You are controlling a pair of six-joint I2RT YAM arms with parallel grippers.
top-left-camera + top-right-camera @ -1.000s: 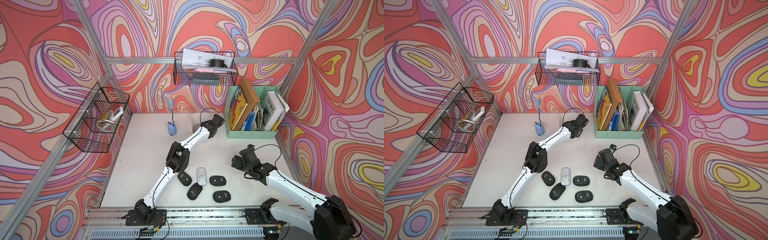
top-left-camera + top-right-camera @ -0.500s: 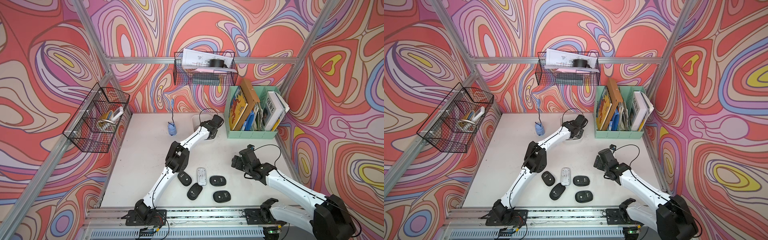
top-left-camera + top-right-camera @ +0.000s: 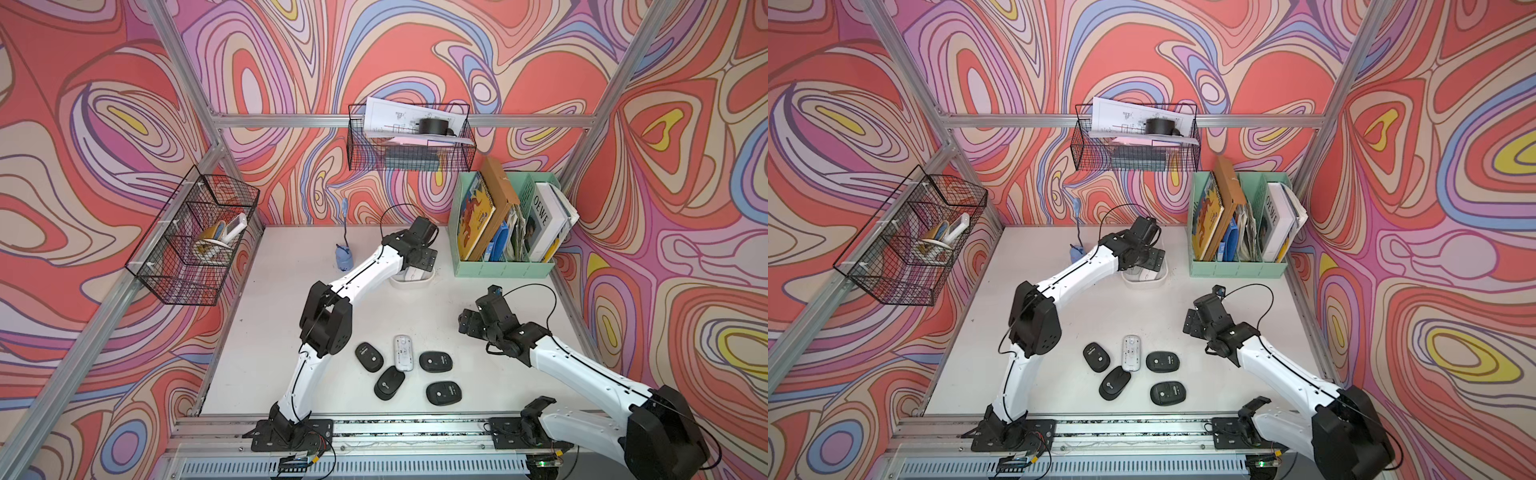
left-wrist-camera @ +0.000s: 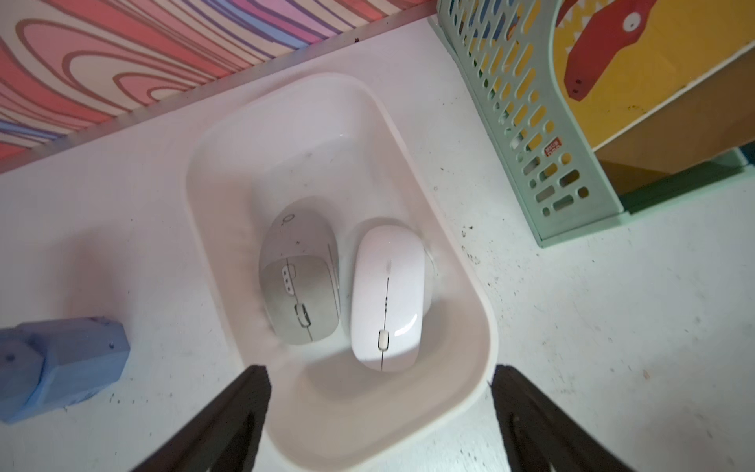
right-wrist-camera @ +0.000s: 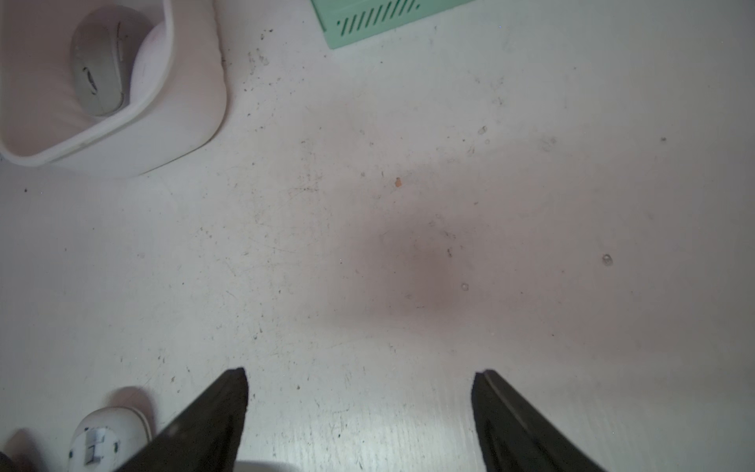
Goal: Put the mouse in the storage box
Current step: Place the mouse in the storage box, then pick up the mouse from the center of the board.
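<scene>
As caught by left wrist view, spotted white mouse (image 4: 386,294) lying flat on floor of storage box (image 4: 306,122), wheel side up, alongside grey mouse (image 4: 300,278), also wheel side up; flanks touching or just apart, cannot tell which. Both lying toward box end nearer left gripper (image 4: 382,376). Holding nothing there: jaws wide apart, black tips flanking near end of box, no contact with either mouse. Confirmed in both top views: left gripper (image 3: 422,259) (image 3: 1148,259) hanging over storage box (image 3: 409,284) (image 3: 1142,283) at rear of bench (image 3: 270,332), with most of box hidden under wrist. Standing just beside box, not touching: mint-green file organizer (image 3: 498,266) packed with upright books (image 3: 544,220). Standing on box's other side, near back wall: small blue holder (image 3: 344,259) with thin blue stalk. Lying loose toward front of bench, well apart from box: four black mice (image 3: 369,356) bunched around pale mouse (image 3: 403,352) turned underside up. Sitting between that bunch and organizer: right gripper (image 3: 467,322), low over bench. Checked in right wrist view: right gripper (image 5: 361,374) with jaws wide apart, gripping nothing, only scuffed bench (image 5: 408,204) between tips; corner of box with grey mouse (image 5: 100,65) inside at edge of view. Hanging on walls above bench: two black wire baskets (image 3: 195,241), one with papers and dark round thing, one with yellowish roll and small white device.
</scene>
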